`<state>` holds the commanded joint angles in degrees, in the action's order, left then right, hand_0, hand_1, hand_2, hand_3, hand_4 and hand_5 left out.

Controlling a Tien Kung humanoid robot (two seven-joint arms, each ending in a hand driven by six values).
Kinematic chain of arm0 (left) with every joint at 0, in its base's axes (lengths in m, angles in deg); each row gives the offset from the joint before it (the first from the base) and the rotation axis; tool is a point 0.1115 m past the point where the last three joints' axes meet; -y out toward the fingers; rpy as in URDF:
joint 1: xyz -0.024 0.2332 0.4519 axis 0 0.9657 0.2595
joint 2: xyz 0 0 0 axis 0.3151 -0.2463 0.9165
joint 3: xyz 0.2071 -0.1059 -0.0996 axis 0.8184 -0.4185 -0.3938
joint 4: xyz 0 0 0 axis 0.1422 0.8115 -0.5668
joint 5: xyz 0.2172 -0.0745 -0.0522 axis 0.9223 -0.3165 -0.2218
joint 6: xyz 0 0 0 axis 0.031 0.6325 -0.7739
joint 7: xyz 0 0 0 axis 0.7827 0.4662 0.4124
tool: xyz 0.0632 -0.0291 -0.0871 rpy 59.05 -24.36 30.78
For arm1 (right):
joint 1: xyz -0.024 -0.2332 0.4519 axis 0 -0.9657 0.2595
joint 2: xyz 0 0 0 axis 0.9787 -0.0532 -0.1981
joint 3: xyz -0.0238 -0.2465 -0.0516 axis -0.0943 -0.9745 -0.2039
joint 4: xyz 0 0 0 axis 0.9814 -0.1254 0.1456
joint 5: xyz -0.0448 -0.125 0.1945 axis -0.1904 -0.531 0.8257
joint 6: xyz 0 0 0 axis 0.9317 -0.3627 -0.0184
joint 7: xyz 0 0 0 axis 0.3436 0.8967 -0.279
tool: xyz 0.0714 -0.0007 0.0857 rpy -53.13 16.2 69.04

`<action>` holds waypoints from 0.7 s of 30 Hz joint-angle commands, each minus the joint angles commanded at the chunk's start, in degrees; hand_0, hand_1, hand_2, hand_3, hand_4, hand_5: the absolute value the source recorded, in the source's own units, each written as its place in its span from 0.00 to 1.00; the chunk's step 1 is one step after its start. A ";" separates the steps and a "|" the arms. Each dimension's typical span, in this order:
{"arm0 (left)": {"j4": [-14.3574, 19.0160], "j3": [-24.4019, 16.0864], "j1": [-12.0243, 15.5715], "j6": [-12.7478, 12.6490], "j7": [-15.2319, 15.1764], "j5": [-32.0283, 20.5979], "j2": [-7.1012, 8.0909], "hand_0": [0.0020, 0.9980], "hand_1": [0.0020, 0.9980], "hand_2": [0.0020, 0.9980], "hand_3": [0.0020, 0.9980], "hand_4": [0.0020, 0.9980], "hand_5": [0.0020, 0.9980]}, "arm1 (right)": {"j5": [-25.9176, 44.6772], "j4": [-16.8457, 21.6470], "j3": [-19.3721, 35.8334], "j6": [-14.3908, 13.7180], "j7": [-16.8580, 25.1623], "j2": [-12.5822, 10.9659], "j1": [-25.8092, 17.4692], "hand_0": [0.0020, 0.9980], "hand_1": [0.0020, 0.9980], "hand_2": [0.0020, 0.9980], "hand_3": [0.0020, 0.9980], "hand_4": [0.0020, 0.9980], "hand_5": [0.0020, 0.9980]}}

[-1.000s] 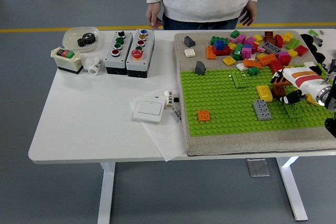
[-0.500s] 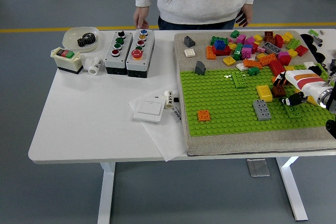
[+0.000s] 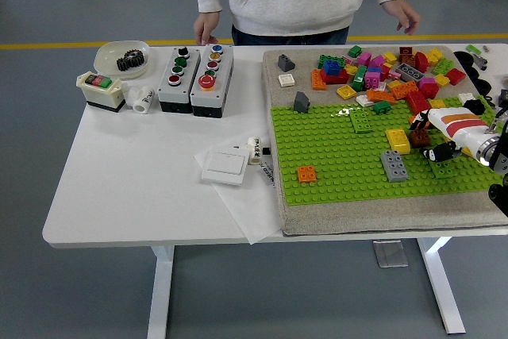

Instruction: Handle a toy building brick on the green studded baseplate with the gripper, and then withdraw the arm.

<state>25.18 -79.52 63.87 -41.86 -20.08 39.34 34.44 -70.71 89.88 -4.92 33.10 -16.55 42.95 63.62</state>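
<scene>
A: Where is your right hand (image 3: pixel 435 134) now?

B: You see it at the right edge, low over the green studded baseplate (image 3: pixel 333 166). The black fingers (image 3: pixel 441 148) are curled down, and their tips are at a dark brown brick (image 3: pixel 444 168) that sits on the baseplate.

A: Do they hold this brick?

B: You cannot tell. The fingers cover the top of it, and the picture is too small there to show a real grip.

A: What else is hard to see?

B: The arm is cut off by the right border. The small dark brown brick (image 3: pixel 420 137) lies next to a yellow brick (image 3: pixel 398 140). A grey brick (image 3: pixel 394 166) stands near, apart from the fingers.

A: And the person?

B: The person stands behind the worktop (image 3: pixel 135 180); one hand (image 3: pixel 206 29) is at its far edge, the other hand (image 3: pixel 403 15) hangs beyond the loose brick pile (image 3: pixel 381 73).
</scene>
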 joint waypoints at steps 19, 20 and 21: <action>0.07 -0.05 -0.34 0.02 0.07 0.00 -0.08 0.83 0.83 0.81 0.66 0.72 0.62 | 0.83 -0.19 -0.18 -0.20 -0.02 -0.22 -0.16 0.58 0.62 0.61 0.55 0.75 0.28; 0.09 -0.02 -0.38 0.04 0.10 0.03 -0.07 0.83 0.83 0.81 0.66 0.72 0.62 | 0.96 -0.27 -0.20 0.03 -0.09 -0.19 -0.17 0.58 0.62 0.61 0.55 0.75 0.28; 0.10 -0.03 -0.41 0.06 0.12 0.06 -0.06 0.83 0.83 0.81 0.66 0.72 0.62 | 1.01 -0.30 -0.18 0.09 -0.10 -0.18 -0.19 0.58 0.62 0.61 0.55 0.75 0.28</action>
<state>25.28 -79.55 63.46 -41.80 -19.96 39.41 34.38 -69.70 89.58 -5.10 33.19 -16.65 42.77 63.43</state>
